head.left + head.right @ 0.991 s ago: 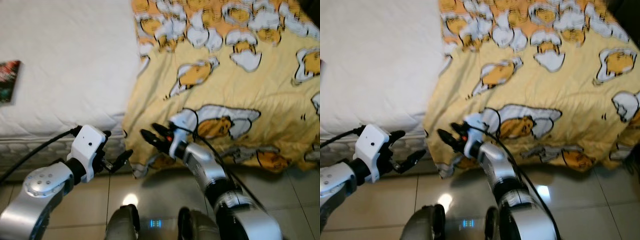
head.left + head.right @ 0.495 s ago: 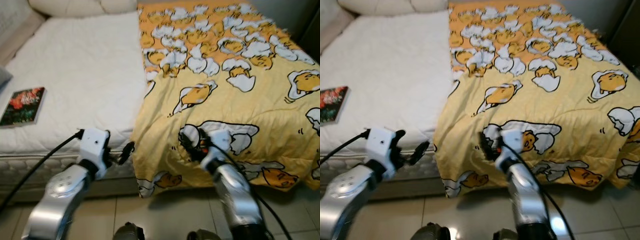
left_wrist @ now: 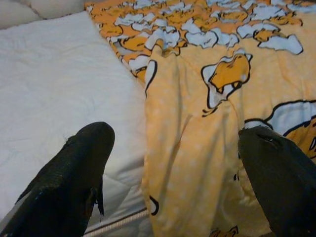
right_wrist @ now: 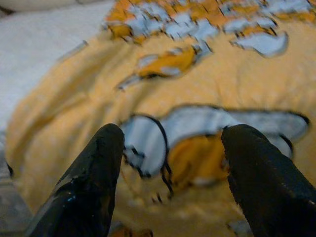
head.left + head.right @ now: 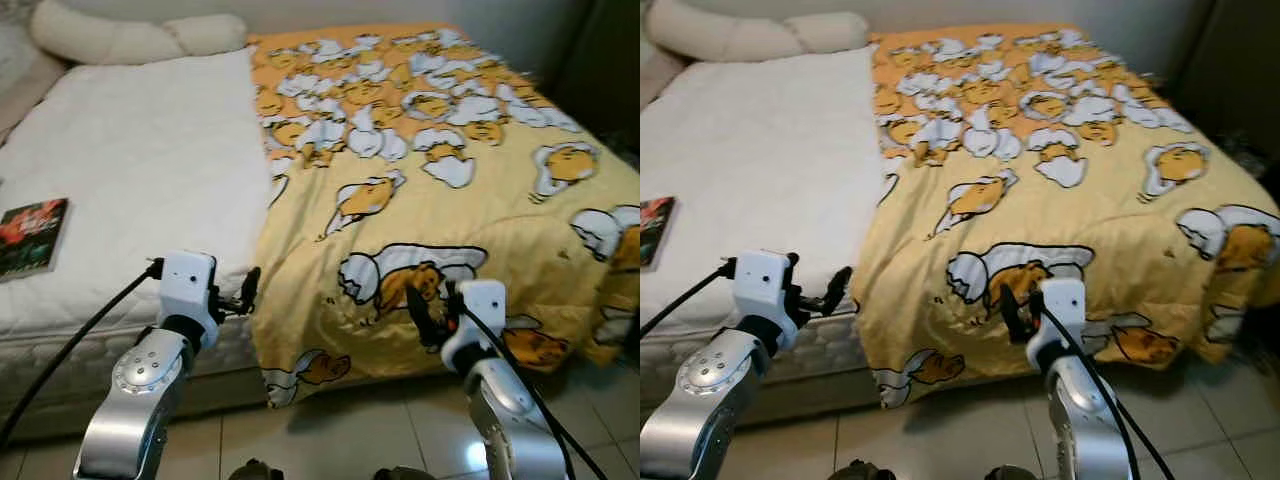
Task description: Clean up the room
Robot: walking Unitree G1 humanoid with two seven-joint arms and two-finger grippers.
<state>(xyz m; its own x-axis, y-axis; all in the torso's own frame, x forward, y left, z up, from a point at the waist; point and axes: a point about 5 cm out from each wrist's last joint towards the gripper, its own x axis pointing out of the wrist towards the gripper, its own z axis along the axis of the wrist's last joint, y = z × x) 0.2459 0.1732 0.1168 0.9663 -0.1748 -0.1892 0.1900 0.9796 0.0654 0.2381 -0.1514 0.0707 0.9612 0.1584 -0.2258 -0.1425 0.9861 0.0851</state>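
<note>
Yellow egg-print blanket (image 5: 420,190) over the white mattress (image 5: 130,180), left gripper (image 3: 173,163) and right gripper (image 4: 170,173) both spread.

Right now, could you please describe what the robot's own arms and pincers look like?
Both arms are silver with rounded joints, white wrist blocks and black cables. The left pincer and the right pincer each have two long black fingers.

A cream bolster pillow (image 5: 130,38) lies along the head of the bed at eleven o'clock. Beige floor tiles (image 5: 940,430) run under the mattress edge at six o'clock, and a dark curtain (image 5: 600,70) hangs at two o'clock.
</note>
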